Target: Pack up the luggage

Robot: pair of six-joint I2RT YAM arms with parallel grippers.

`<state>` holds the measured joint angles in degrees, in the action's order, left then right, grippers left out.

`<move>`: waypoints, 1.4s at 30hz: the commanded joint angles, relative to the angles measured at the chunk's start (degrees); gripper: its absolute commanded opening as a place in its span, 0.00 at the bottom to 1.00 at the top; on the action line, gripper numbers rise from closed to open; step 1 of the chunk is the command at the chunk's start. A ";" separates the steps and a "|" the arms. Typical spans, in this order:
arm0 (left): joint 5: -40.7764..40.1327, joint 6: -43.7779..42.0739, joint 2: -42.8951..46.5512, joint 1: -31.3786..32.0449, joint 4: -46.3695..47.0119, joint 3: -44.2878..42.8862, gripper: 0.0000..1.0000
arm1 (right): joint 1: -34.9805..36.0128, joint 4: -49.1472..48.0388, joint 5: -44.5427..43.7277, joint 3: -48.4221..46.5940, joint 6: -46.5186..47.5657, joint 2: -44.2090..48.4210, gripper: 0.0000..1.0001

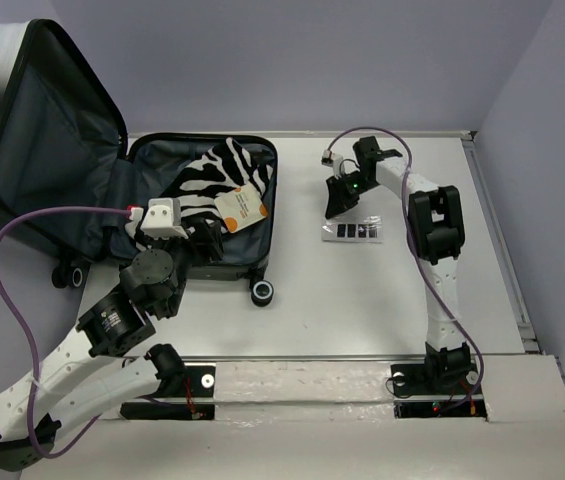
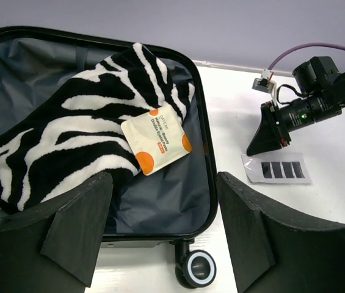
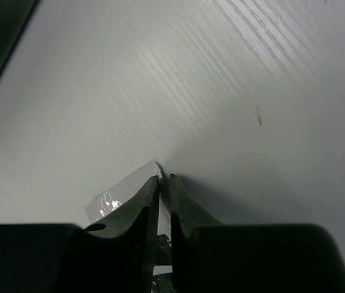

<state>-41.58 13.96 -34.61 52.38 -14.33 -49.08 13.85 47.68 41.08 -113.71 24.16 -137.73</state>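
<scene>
The luggage [image 1: 268,200] lies open at the left of the table, its lid [image 1: 42,120] standing up at its left side. A zebra-print cloth [image 2: 68,128] fills the grey-lined base, and a cream pouch with orange dots [image 2: 157,139] rests on it. My left gripper [image 2: 164,183] hangs open over the case's near rim [image 2: 204,159], holding nothing. On the table to the right lies a clear packet with black strips [image 1: 354,231]. My right gripper [image 3: 165,178] is down on the packet's far edge [image 3: 120,189], jaws shut with the film pinched between them.
A black wheel with a white ring [image 2: 196,268] sticks out at the case's near corner, just below my left fingers. Purple cables loop off both wrists. The table's right edge meets a wall [image 1: 542,150].
</scene>
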 commanded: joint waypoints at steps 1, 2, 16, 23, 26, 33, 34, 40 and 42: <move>-0.52 -0.95 0.95 -0.35 3.17 0.65 0.80 | -0.92 -1.45 -1.18 2.18 -1.04 2.20 0.07; -0.52 -0.86 1.12 -0.35 3.17 0.65 0.80 | -0.93 -2.15 -1.00 2.35 -1.48 2.38 0.07; 0.19 -0.69 2.26 -0.35 3.25 0.65 0.80 | -3.21 -22.53 -1.18 13.94 -22.66 17.31 0.07; 0.63 -0.77 2.35 -0.35 3.43 0.65 0.80 | -3.21 -28.08 -2.15 22.30 -28.38 23.03 0.07; 0.80 -0.69 2.18 -0.35 3.52 0.65 0.80 | -3.21 -31.06 -1.97 25.64 -30.92 25.75 0.07; 1.15 -0.77 1.83 -0.35 3.52 0.65 0.80 | -3.21 -35.38 -1.87 31.44 -34.27 36.28 0.07; 1.24 -0.77 1.74 -0.35 3.52 0.65 0.80 | -3.21 -35.38 -2.49 32.23 -34.36 37.26 0.07; 1.33 -0.77 1.39 -0.44 3.60 0.74 0.80 | -0.49 -35.38 -4.08 32.94 -35.76 43.86 0.07; 1.24 -0.77 1.13 -0.52 3.60 0.74 0.80 | 0.56 -35.38 -4.95 32.24 -36.03 45.18 0.07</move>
<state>-40.03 13.98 -32.67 52.31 -13.10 -49.08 11.90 15.57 37.63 -80.60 -10.41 -95.96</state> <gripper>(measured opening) 0.800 0.070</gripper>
